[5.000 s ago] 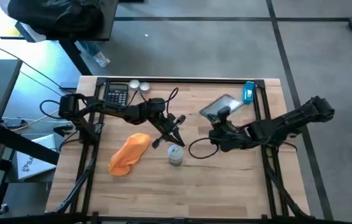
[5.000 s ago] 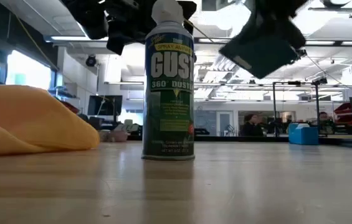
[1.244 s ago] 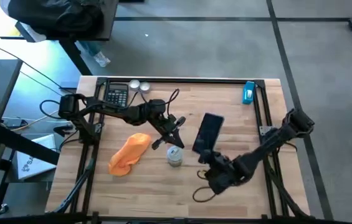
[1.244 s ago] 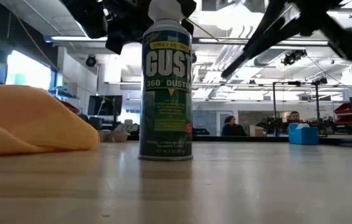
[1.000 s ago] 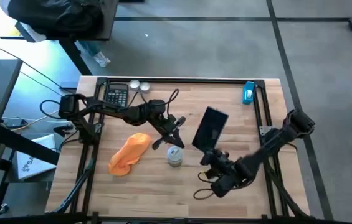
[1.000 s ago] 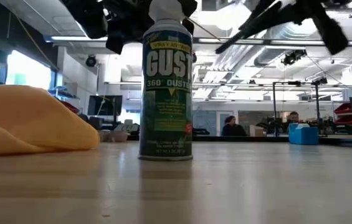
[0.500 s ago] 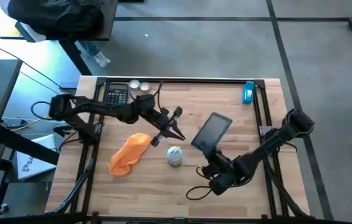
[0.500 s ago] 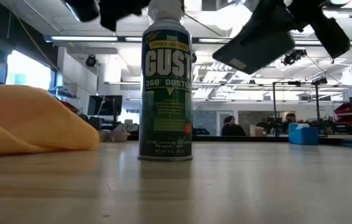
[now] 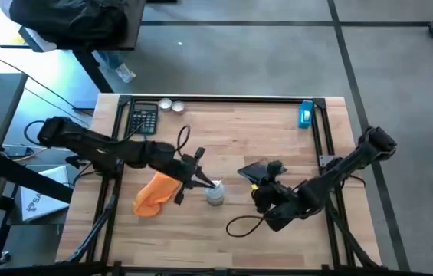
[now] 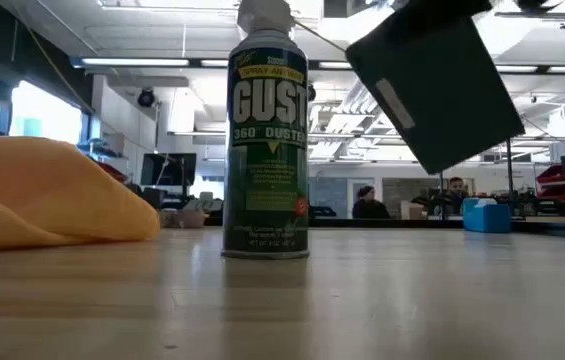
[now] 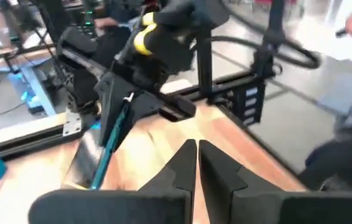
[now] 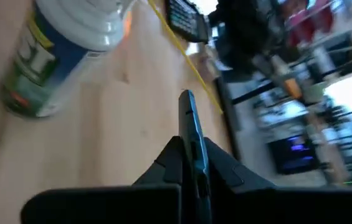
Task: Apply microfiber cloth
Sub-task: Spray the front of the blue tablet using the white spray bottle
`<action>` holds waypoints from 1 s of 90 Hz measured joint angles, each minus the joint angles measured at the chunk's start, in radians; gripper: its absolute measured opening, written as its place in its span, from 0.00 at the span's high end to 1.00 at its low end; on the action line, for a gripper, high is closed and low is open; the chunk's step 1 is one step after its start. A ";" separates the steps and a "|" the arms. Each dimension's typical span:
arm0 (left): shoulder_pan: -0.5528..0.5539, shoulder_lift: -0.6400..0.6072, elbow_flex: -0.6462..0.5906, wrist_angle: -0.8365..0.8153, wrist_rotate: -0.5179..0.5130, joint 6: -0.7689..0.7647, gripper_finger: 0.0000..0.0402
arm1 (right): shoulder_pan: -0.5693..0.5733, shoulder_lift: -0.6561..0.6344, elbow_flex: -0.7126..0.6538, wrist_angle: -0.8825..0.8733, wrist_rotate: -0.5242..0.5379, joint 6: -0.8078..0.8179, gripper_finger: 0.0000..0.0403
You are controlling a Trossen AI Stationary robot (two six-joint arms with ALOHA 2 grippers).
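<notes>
At the left of the desk (image 9: 293, 230), the microfiber cloth (image 9: 155, 193) is seen lying crumpled and untouched, just beside the spray can (image 9: 214, 192) that stands upright near the middle. The left claw (image 9: 198, 181) is found high above the desk, between cloth and can, its fingers pressed together on nothing, as the left wrist view shows. Further right, the dark flat device (image 9: 256, 170) is held off the desk, tilted, pinched edge-on by the right claw (image 9: 265, 184). The step in hand is judged to be the presenting of the device, with the cloth not yet taken up. For the next move, the left claw would need to be spread, brought over the cloth, and closed on a fold, so that it can be carried to the device's face.
</notes>
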 joint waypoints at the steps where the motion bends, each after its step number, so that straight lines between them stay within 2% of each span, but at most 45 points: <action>1: -0.009 -0.001 0.000 -0.001 -0.007 -0.006 1.00 | 0.000 -0.005 0.000 -0.001 -0.010 -0.001 1.00; 9: -0.085 -0.016 0.001 -0.034 -0.072 -0.043 1.00 | 0.003 -0.031 0.000 0.009 -0.061 0.017 1.00; 26: -0.229 -0.009 -0.001 -0.105 -0.325 -0.141 1.00 | 0.024 -0.052 0.000 0.013 -0.065 0.147 1.00; 33: -0.274 0.002 -0.018 -0.108 -0.385 -0.196 1.00 | 0.036 -0.051 0.000 0.012 -0.069 0.174 1.00; 49: -0.348 0.078 -0.060 -0.033 -0.446 -0.277 1.00 | 0.051 -0.051 0.000 0.020 -0.073 0.244 1.00; 69: -0.365 0.239 -0.081 -0.023 -0.450 -0.371 1.00 | 0.051 -0.050 0.000 0.027 -0.038 0.206 1.00; 90: -0.340 0.370 -0.081 0.141 -0.446 -0.333 1.00 | 0.013 -0.050 0.000 0.030 -0.036 0.206 1.00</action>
